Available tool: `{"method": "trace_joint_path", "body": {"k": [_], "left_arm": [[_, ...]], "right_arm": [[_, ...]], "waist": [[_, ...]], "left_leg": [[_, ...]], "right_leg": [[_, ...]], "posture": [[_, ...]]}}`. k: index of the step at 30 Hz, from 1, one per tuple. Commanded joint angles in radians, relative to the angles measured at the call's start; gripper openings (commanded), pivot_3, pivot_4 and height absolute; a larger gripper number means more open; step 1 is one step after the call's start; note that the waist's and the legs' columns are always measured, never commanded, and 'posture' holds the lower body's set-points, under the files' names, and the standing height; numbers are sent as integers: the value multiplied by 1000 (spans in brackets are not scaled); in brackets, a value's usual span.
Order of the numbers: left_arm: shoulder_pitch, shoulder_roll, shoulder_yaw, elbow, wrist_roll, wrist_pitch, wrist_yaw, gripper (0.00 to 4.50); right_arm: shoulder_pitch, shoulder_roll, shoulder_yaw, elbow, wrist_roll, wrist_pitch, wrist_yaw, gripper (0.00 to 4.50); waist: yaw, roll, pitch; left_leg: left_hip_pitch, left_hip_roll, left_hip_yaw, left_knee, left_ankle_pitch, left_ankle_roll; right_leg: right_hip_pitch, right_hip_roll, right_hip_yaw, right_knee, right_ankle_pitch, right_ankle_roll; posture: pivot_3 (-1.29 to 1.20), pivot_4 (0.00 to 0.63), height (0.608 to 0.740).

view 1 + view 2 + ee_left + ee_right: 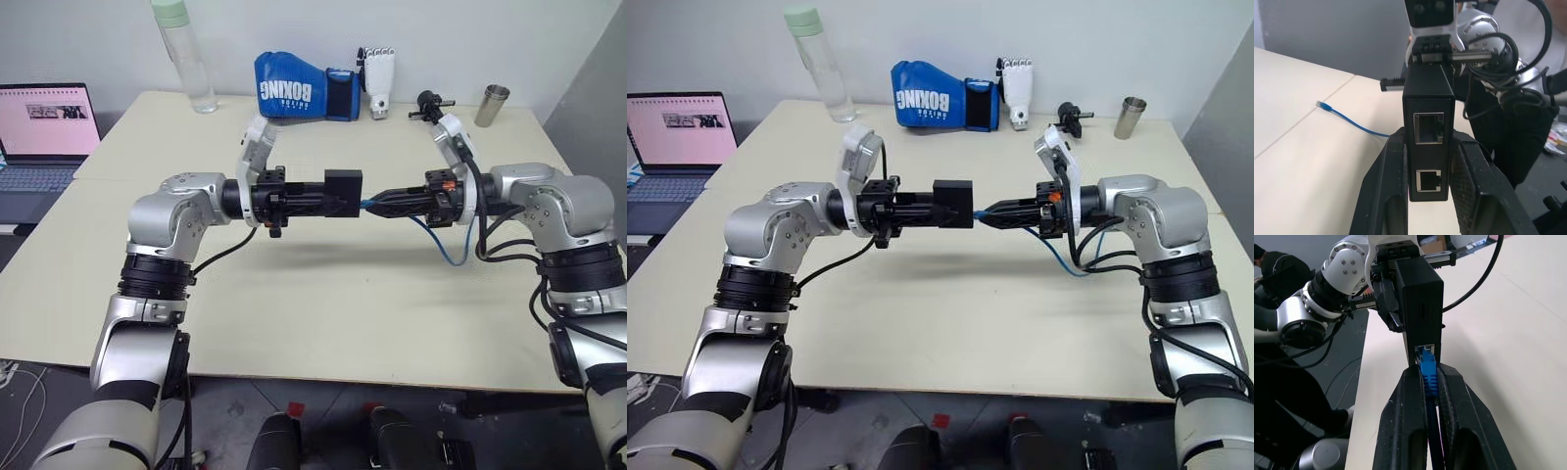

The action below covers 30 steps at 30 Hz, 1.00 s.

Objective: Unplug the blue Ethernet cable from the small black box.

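Both grippers clamping: left gripper [328, 200] pinching the small, rigid matte-black box [344, 185], right gripper [1431, 382] squeezing the thin blue Ethernet cable [1428, 374] at its boot. Likely needing the latch tab pressed; cord bending limply.

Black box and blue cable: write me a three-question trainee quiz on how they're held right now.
1. True or false: the blue cable is plugged into the black box.
2. Which fingers grip the box: A left, B right?
3. Fill in: the cable's loose end lies on the ____.

Key: 1 true. 2 A. 3 table.
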Motion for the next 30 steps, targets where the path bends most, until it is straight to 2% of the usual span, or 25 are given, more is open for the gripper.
{"method": "trace_joint_path", "body": {"k": [1,4,14,16,19,23,24,30], "left_arm": [[-12,42,41,-19,-8,-10,0,798],[-5,52,38,-24,-15,-11,4,798],[-24,49,22,-6,-22,-25,11,798],[-26,48,20,-5,-22,-27,9,798],[-24,49,18,-5,-25,-28,7,798],[-27,46,20,-3,-22,-27,4,798],[-27,45,21,-3,-21,-27,4,798],[-22,41,21,-9,-23,-26,3,798]], "right_arm": [[37,-116,-50,15,-21,-8,26,36],[64,-149,-65,5,-18,-1,23,36],[74,-141,-78,-36,33,20,-33,36],[72,-134,-81,-58,56,46,-41,740],[72,-128,-82,-91,82,77,-51,1344],[60,-122,-78,-109,101,110,-40,2406],[53,-115,-76,-110,104,115,-43,2562],[14,-53,-69,-91,81,89,-78,2562]], "waist": [[-1,0,0],[-1,0,0],[-2,0,0],[-2,0,0],[-2,0,0],[-2,0,0],[-2,0,0],[-2,0,0]], "left_leg": [[0,0,0,0,0,0],[0,0,0,0,0,0],[0,0,0,0,0,0],[0,0,0,0,0,0],[0,0,0,0,0,0],[0,0,0,0,0,0],[0,0,0,0,0,0],[0,1,0,0,0,0]], "right_leg": [[0,0,0,0,0,0],[0,0,0,0,0,0],[0,1,0,0,0,0],[0,1,0,0,0,0],[0,0,0,0,0,0],[0,1,0,0,0,0],[0,1,0,0,0,0],[0,1,0,0,0,0]], "posture": [[0,150,740],[0,150,740],[0,150,740],[0,150,740],[0,150,740],[0,150,740],[0,150,740],[0,150,740]]}}
